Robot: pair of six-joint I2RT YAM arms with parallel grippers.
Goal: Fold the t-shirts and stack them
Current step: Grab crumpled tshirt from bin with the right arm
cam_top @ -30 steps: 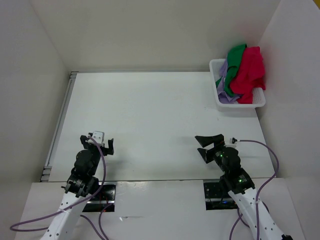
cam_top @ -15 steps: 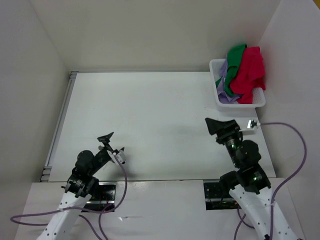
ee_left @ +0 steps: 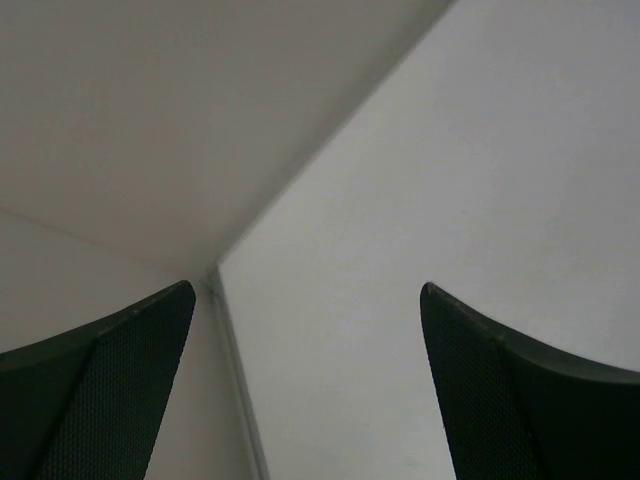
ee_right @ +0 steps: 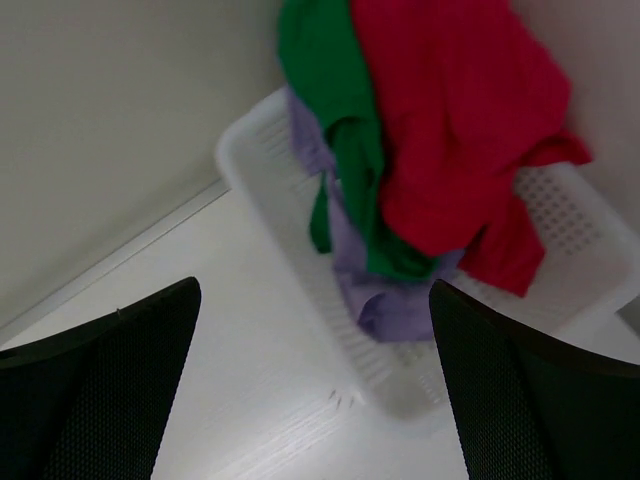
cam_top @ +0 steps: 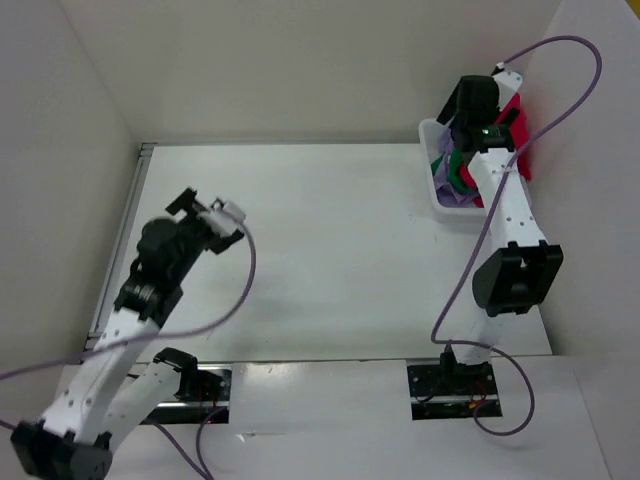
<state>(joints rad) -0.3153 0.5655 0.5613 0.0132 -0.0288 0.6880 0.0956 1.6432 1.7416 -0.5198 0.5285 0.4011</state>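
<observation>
While the right gripper (ee_right: 312, 292) hangs with its jaws spread wide over the white basket (ee_right: 575, 215), the heap lies just ahead of its fingertips: the red t-shirt (ee_right: 450, 130) on top to the right, the green t-shirt (ee_right: 335, 90) beside it, and the lavender t-shirt (ee_right: 375, 300) underneath. The left gripper (ee_left: 307, 290), equally wide open, hovers over the table (cam_top: 300, 230), well apart from them.

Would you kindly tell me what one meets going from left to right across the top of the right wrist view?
The left wall of the white basket → green shirt → red shirt. The purple shirt lies lower down, under the green one, so it is left out.
</observation>
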